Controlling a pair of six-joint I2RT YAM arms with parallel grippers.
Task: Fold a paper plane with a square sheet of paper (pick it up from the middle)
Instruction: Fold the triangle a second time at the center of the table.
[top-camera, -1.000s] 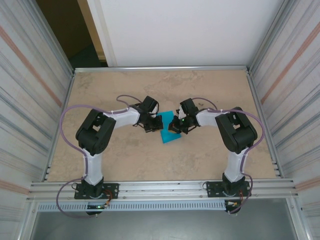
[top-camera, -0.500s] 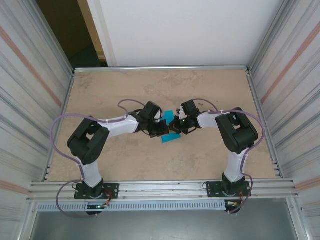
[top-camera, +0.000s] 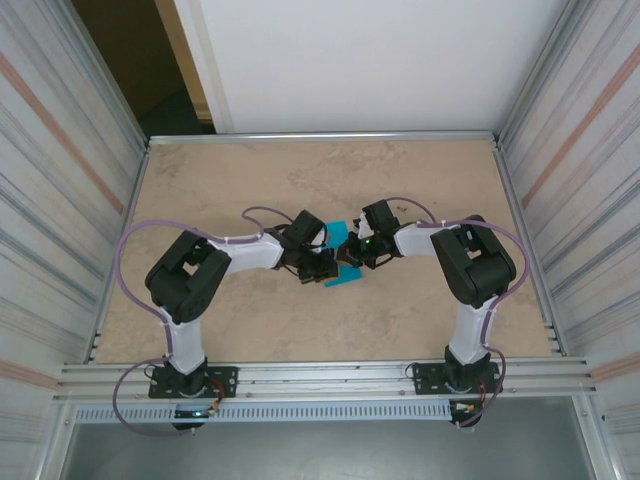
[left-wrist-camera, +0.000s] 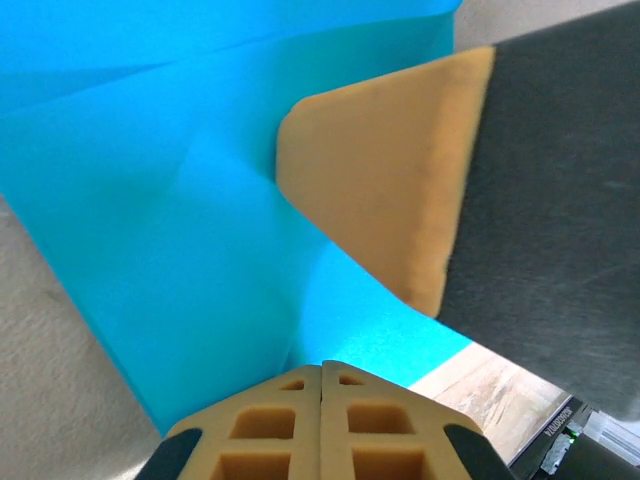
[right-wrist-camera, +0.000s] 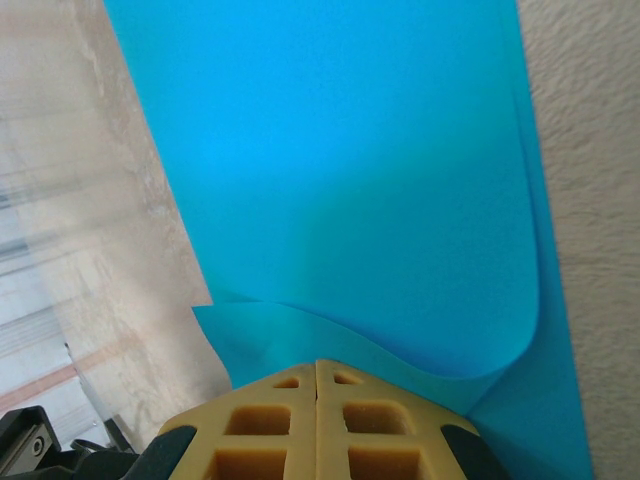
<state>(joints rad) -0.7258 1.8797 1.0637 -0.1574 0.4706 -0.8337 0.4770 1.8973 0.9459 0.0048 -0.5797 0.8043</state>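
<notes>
Mid-table, the sheet of paper (top-camera: 345, 277) lies part-folded between the two arms, its near end bare. Just beyond, the left gripper (left-wrist-camera: 321, 385), fingers pressed together, bears on it from the left. The right gripper (right-wrist-camera: 317, 385), likewise pressed together, meets a curled fold of it from the right. Neither seems to pinch paper. A tip dragging sideways could slide or crumple the thin sheet and skew the crease, and the tips could knock together. The far corner looks loose and may lift.
</notes>
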